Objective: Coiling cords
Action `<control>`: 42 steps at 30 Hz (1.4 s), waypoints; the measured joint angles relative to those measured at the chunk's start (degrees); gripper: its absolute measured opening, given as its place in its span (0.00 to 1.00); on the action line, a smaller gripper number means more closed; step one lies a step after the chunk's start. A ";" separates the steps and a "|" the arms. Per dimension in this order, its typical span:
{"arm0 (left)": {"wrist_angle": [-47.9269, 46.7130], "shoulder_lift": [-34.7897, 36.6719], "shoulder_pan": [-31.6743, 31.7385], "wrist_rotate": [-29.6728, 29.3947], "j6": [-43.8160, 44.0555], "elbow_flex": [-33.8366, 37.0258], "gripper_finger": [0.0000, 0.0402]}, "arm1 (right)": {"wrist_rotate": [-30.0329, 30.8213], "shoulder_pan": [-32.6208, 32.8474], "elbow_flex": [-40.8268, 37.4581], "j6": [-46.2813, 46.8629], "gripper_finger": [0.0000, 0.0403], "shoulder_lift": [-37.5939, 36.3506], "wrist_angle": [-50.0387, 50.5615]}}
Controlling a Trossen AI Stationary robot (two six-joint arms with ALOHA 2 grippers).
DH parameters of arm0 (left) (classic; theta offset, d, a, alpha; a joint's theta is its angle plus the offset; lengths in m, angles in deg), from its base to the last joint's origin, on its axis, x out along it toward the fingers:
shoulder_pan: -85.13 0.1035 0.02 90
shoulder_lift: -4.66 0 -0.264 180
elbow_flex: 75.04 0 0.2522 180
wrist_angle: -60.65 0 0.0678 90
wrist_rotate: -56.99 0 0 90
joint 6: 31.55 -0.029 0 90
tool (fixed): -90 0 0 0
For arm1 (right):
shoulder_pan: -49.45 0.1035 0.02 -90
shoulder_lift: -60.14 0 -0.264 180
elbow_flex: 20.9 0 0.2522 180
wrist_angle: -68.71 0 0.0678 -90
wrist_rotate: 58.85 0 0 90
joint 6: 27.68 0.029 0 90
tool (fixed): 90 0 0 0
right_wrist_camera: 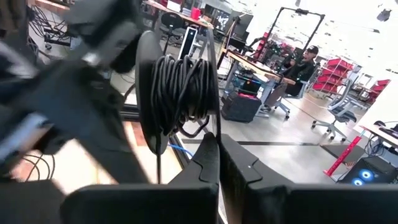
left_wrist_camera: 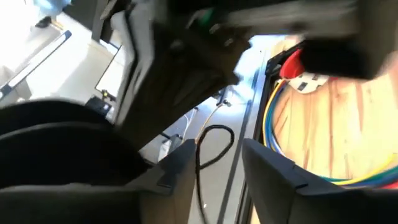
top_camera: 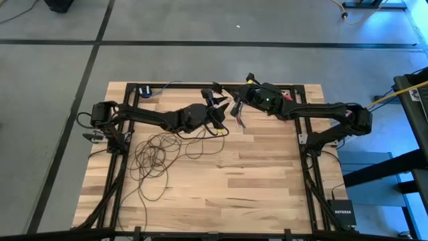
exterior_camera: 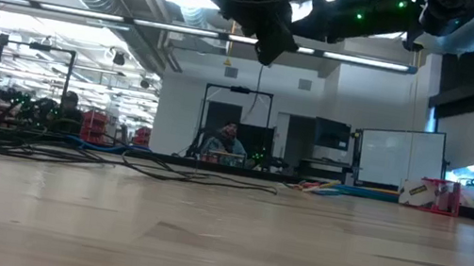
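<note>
The cords are one thin dark wire. Part of it lies in loose loops (top_camera: 157, 155) on the wooden table, left of centre; in the low view these loops (exterior_camera: 34, 150) lie flat. Another part is wound into a tight black coil (right_wrist_camera: 183, 87), held up in the air at the far middle. My right gripper (right_wrist_camera: 217, 142) is shut just below that coil. My left gripper (top_camera: 217, 110) is right beside it, its fingers (left_wrist_camera: 183, 163) apart, with a small loop of cord (left_wrist_camera: 214, 146) showing between them. My right gripper pinches the rim of the black spool that the coil (right_wrist_camera: 213, 127) is wound on between its two shut fingers, which point level. The coil stands above the fingertips, clear of the table, and a strand hangs down from it. My left gripper: I cannot tell whether its fingers touch the loop between them.
A short bundle of multicoloured wires (top_camera: 237, 115) lies under the two grippers near the far edge. A black frame (top_camera: 304, 144) runs along the table's sides. Bare wood fills the near and right parts of the table (top_camera: 254, 181). A person (right_wrist_camera: 305, 62) sits far off in the room.
</note>
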 joint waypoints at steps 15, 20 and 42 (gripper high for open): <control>-1.21 2.58 -7.16 -14.42 -4.40 0.00 0.35 | 0.05 -0.04 0.00 -0.03 0.00 0.00 0.63; -8.21 7.28 -7.17 -12.78 5.66 1.01 0.34 | 0.09 -0.04 0.00 -0.04 0.00 0.00 0.93; 10.60 7.16 5.31 17.44 31.12 15.63 0.34 | 0.15 -0.04 -0.09 -0.28 0.00 0.07 0.20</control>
